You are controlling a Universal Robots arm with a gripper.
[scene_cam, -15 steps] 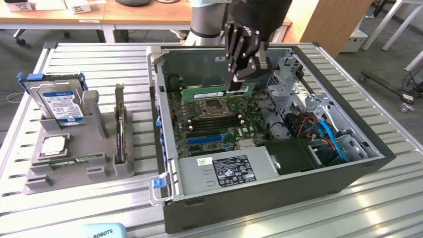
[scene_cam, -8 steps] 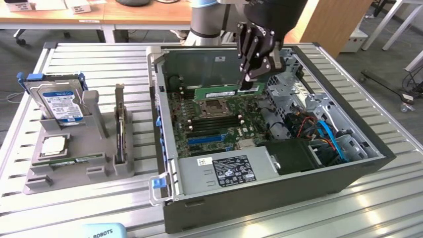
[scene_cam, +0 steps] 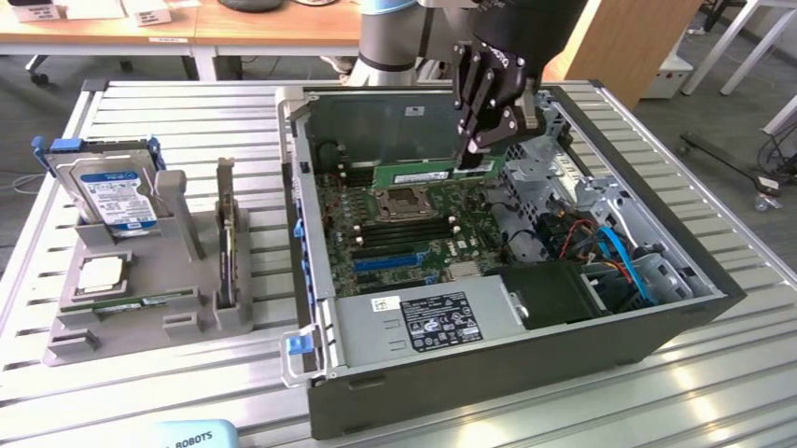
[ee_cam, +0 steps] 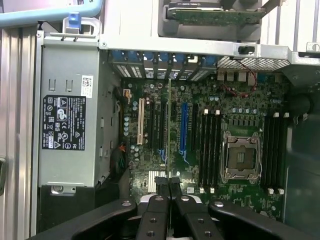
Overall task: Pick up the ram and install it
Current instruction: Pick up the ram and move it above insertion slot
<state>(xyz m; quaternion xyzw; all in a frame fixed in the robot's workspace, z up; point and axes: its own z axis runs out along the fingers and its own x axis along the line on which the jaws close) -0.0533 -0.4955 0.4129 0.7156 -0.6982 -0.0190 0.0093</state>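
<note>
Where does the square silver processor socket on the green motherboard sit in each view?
Exterior view: the square silver processor socket sits at the middle of the green motherboard, inside the open case.
Wrist view: the socket lies between two banks of black memory slots.
Shared landmark: the black label on the grey power supply box.

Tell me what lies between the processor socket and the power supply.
In the exterior view, black memory slots, then blue expansion slots, lie between the processor socket and the power supply.
</note>
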